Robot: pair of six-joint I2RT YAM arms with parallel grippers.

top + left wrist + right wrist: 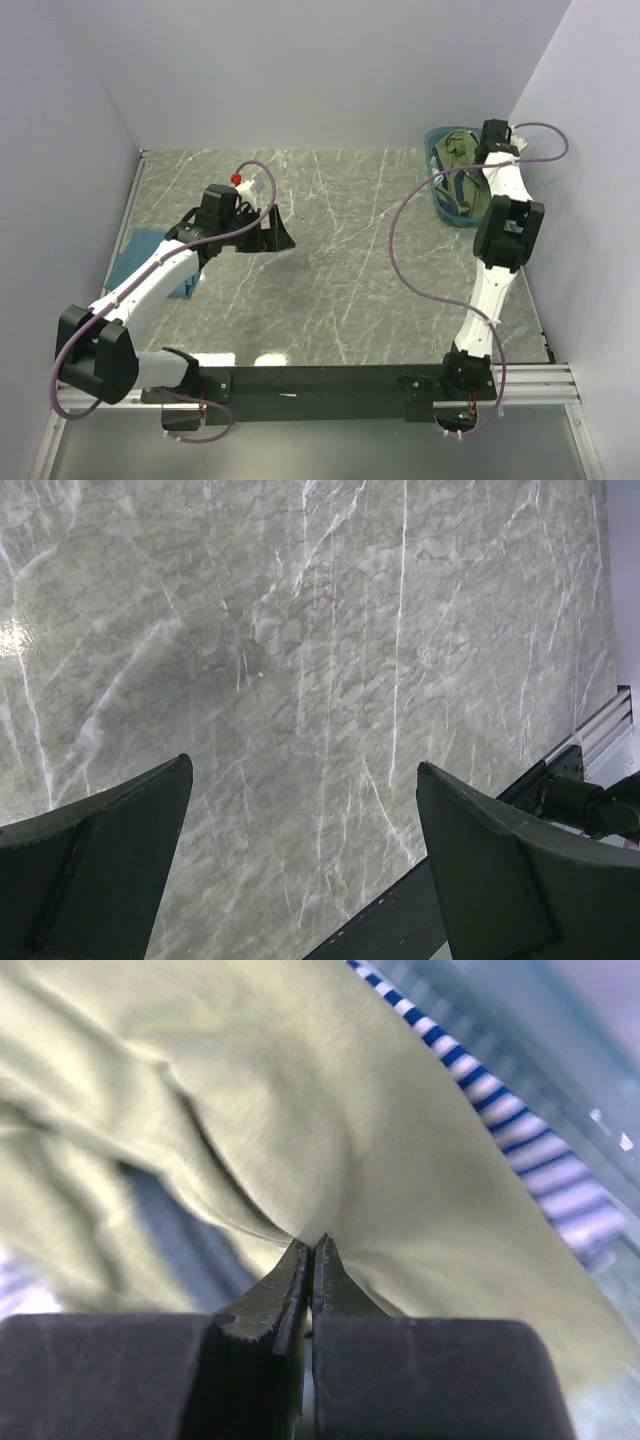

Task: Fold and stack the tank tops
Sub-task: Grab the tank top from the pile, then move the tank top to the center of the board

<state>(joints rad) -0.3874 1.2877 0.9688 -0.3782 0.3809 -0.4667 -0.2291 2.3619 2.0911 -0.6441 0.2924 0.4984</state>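
Right gripper (312,1252) seen pressed together, fold of olive-green soft cloth tank top (330,1110) pinched at tips. Navy-and-white striped cloth tank top (505,1110) glimpsed just beside, partly covered by olive one. Both contained in teal plastic basket (433,140), far right corner of grey marbled table (340,260). Left gripper (305,860) spread wide, hung over tabletop. Plain teal-blue cloth tank top (145,258) laid at table's left edge, partly hidden by left arm.
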